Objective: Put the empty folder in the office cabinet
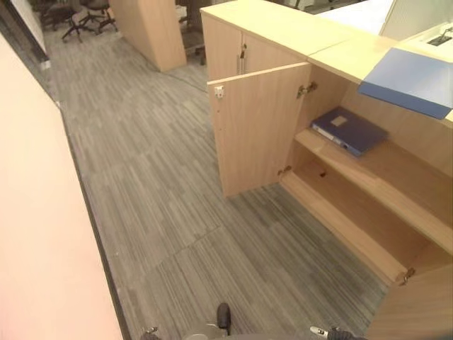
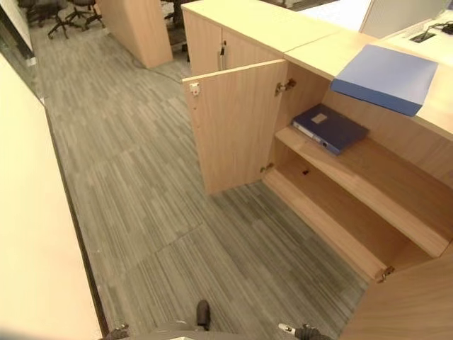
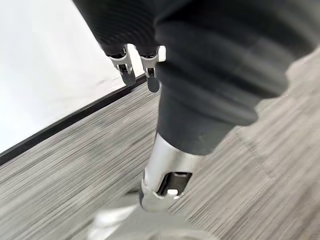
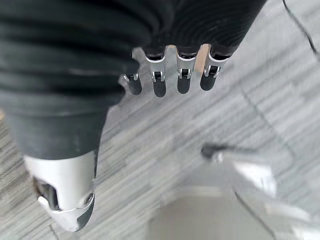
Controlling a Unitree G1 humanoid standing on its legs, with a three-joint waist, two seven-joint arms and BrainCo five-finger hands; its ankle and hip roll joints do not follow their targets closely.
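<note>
Folder first: the light blue folder (image 1: 414, 81) lies flat on the tabletop (image 2: 311, 39) that forms the top of the office cabinet (image 1: 368, 177), near the front edge and directly above the open compartment, one corner jutting out past the edge. Nothing holds it, so by my reading the task has barely begun: the pick-up, the carry down and the placing inside are all left to do.

One step does look ready. The cabinet door (image 2: 230, 127) stands swung wide open, at the left side of the cabinet's opening, and the shelves are bare to reach. On the upper shelf (image 2: 368, 173), below the folder and toward the door's hinge side, a dark blue binder (image 1: 349, 130) already lies flat; the rest of that shelf and the bottom shelf (image 2: 333, 212) beneath it have free room.

Both arms hang low, well apart from the cabinet, over the grey carpet (image 1: 177, 198). The right hand (image 4: 167, 80) points its fingers down at the carpet, straight and side by side, gripping nothing. The left hand (image 3: 135, 67) hangs likewise, the fingers that show loose and empty.
</note>
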